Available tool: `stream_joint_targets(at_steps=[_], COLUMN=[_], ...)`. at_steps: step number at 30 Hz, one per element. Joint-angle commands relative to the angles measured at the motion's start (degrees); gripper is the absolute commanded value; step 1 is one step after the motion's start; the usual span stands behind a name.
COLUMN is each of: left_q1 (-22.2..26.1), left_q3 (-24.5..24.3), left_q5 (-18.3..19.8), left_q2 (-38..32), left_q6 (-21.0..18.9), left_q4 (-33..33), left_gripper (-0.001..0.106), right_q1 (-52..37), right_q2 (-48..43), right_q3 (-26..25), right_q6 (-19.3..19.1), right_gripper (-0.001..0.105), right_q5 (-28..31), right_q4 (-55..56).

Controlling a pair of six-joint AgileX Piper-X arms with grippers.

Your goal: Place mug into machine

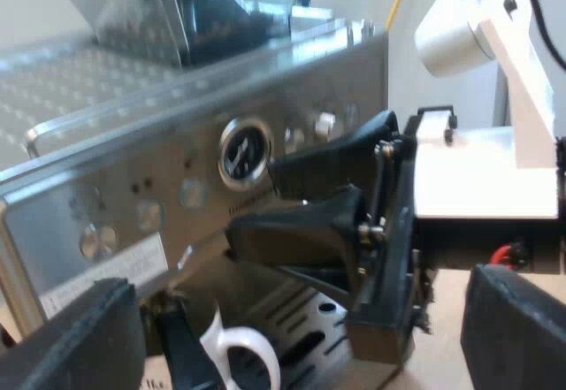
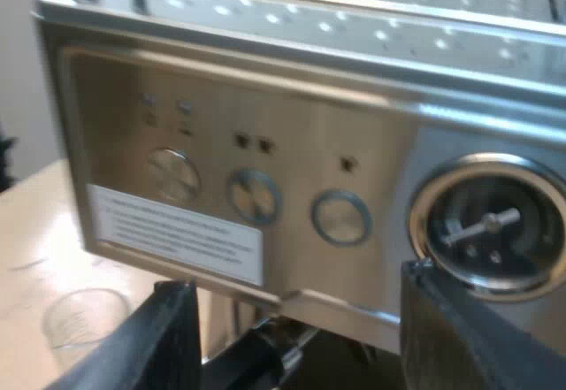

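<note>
Mug [image 1: 248,340] on drip tray of espresso machine [image 1: 177,187]; left gripper [image 1: 301,341] and right gripper [image 2: 309,346] released; measuring glass [image 2: 84,319] on desk.

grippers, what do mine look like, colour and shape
Left gripper: two broad black fingers with rough, matte faces. Right gripper: black wedge-shaped fingers tapering to the tips, pinned on a black base, behind it a boxy white arm.

Pale wall [image 2: 18,80], light tabletop [image 2: 35,248], perhaps wood

Silver espresso machine [image 2: 292,133], white mug [image 1: 246,353].
</note>
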Motion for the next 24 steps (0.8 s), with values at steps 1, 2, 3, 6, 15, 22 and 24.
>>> stream_joint_targets(at_steps=[1,2,3,6,15,22,24], left_q1=[-0.4,-0.4,-0.4,-0.4,-0.4,-0.4,-0.4], left_q3=[-0.3,-0.3,-0.3,-0.3,-0.3,-0.3,-0.3], left_q5=[-1.1,-1.8,-3.1,-6.3,-16.6,-21.4,-23.2], left_q2=[-1.4,-1.9,-2.2,-2.2,-2.1,-2.1,-2.1], left_q6=[-0.3,-0.3,-0.3,-0.3,-0.3,0.1,0.2], left_q4=[-0.7,-0.7,-0.7,-0.7,-0.7,-0.7,-0.7], left_gripper=[0.079,0.079,0.079,0.079,0.079,0.079,0.079], right_q1=[0.5,0.6,0.5,0.5,-5.1,-21.0,-24.2], right_q2=[-2.2,-3.6,-4.6,-7.9,-15.3,-19.6,-19.8], right_q3=[-0.3,-0.3,-0.3,-0.3,-0.3,-0.3,-0.3], right_q6=[-0.4,-0.3,-0.3,-0.3,4.0,8.3,9.4], right_gripper=[0.052,0.052,0.052,0.052,0.052,0.052,0.052], right_q5=[-1.9,-2.6,-2.7,-4.1,-9.1,-23.2,-26.7], right_q4=[1.9,3.4,4.5,8.2,15.8,23.6,24.7])
